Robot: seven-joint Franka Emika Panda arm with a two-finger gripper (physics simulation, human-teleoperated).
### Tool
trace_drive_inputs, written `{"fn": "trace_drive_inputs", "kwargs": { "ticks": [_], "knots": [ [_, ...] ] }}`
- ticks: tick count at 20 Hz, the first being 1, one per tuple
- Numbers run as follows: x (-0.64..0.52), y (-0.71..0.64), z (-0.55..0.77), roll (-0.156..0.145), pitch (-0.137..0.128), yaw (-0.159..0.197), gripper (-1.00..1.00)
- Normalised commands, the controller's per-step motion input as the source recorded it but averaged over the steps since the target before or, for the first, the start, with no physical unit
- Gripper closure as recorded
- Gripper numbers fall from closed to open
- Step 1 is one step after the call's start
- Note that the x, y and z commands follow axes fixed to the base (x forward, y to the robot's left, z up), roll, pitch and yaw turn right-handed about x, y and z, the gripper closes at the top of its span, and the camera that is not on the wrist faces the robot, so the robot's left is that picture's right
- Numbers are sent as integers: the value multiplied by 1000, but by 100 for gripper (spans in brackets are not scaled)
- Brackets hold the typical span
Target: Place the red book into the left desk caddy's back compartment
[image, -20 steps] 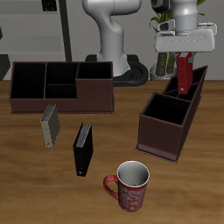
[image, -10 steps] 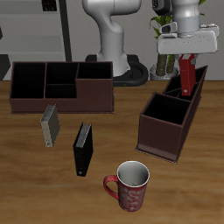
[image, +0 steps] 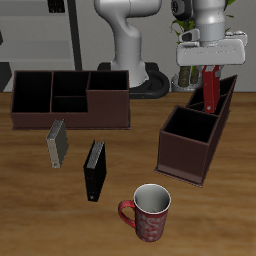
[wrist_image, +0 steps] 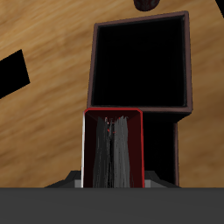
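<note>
- Exterior view first: the gripper hangs over the back compartment of the left desk caddy, fingers clamped on the top of the red book.
- The book hangs upright straight below the fingers, its lower end dipped inside the tall slanted walls of that compartment (can't tell whether it's touching the floor of it yet).
- The caddy's square section sits below the fingers and toward the table's front edge, nothing visible inside.
- Well away from the fingers, across the table: the long wide caddy, with the grey book and the black book standing in front of it, close together but not touching.
- A red patterned mug stands near the front edge, well below the fingers and apart from the caddy.
- Wrist view: looking straight down the red book from between the fingers; you see its red cover wrapped around the page edges, sitting tight against the gripper body.
- Just past the book's end is the dark square section of the left desk caddy, wood table around it.
- A sliver of the black book shows off to the side (the fingers themselves are hardly visible in this view).
</note>
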Motion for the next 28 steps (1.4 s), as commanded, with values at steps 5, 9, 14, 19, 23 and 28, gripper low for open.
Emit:
{"fn": "trace_drive_inputs", "kwargs": {
  "ticks": [5,9,14,19,23,28],
  "knots": [
    [26,25,-172,7,24,-3,100],
    [-14,5,-150,-1,21,-5,100],
    [33,38,-174,9,22,5,100],
    [71,16,-142,-2,28,-7,100],
    [-20,107,-84,23,9,1,100],
    [21,143,-154,31,27,-3,100]
  ]
}}
